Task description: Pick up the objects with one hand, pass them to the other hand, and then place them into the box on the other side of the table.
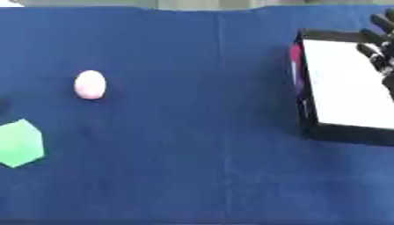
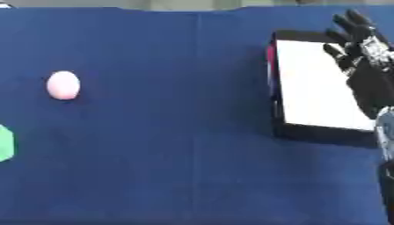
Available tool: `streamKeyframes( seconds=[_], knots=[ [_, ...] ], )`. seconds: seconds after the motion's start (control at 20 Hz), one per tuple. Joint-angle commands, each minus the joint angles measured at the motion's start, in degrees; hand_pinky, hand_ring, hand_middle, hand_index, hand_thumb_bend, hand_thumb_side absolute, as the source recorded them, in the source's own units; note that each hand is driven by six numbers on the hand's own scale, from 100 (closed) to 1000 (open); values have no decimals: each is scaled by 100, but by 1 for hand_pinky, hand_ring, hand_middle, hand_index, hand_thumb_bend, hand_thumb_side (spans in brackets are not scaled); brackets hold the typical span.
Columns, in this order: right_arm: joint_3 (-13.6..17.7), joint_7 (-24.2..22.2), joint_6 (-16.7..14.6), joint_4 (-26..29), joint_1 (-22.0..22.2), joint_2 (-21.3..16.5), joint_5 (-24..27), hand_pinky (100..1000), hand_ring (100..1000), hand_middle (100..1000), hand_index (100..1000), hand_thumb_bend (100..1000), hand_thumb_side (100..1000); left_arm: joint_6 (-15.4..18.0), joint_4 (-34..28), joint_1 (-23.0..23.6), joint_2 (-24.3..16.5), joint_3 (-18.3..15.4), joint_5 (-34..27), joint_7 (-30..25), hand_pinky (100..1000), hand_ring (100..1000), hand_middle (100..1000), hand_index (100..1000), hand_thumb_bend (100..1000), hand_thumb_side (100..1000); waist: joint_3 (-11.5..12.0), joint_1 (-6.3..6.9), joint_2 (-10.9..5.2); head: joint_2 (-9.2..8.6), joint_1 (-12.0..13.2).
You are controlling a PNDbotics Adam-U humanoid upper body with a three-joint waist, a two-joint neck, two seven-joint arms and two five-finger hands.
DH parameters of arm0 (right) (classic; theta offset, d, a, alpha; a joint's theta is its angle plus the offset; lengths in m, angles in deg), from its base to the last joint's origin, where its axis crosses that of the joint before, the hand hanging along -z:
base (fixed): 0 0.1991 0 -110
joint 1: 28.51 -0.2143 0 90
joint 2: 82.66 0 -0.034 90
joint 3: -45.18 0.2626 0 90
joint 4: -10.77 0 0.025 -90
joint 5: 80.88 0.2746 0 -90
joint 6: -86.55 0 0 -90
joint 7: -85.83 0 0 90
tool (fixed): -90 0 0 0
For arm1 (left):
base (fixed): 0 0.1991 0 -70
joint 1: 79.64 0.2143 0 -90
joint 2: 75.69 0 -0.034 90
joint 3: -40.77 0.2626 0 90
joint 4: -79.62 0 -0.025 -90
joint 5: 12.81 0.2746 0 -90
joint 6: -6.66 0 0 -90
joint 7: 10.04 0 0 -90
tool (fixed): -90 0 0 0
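Observation:
A pink egg-shaped object (image 1: pixel 90 84) lies on the blue cloth at the left. Below it, near the left edge, sits a green block (image 1: pixel 20 143). On the right stands a black box (image 2: pixel 279 110) with a white inside and a pink patch on its left wall. My right hand (image 2: pixel 368 66) hovers over the box's right part, its fingers straight and pointing away, with nothing in them. My left hand does not show in either view.
The blue cloth (image 1: pixel 192 145) covers the whole table, with a crease running down its middle. A pale strip shows past the far edge.

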Motion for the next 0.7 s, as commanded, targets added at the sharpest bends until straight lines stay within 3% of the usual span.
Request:
streamKeyframes(
  seconds=[0.05,0.5,0.7],
  knots=[
    [41,2,8,55,-46,-181,33,1000,1000,1000,1000,100,598,6,-79,-57,-182,-19,3,6,924,833,783,843,100,781,4,9,-125,-73,16],
    [60,7,-3,50,-28,-178,20,1000,1000,1000,1000,100,598,-44,-66,-143,-205,-80,2,47,925,837,786,846,106,778,9,5,-117,-68,150],
    [85,32,-2,42,-22,-191,20,1000,1000,1000,1000,100,598,-188,144,-360,-568,-151,107,86,925,843,788,854,103,756,15,30,-122,-88,343]
  ],
)
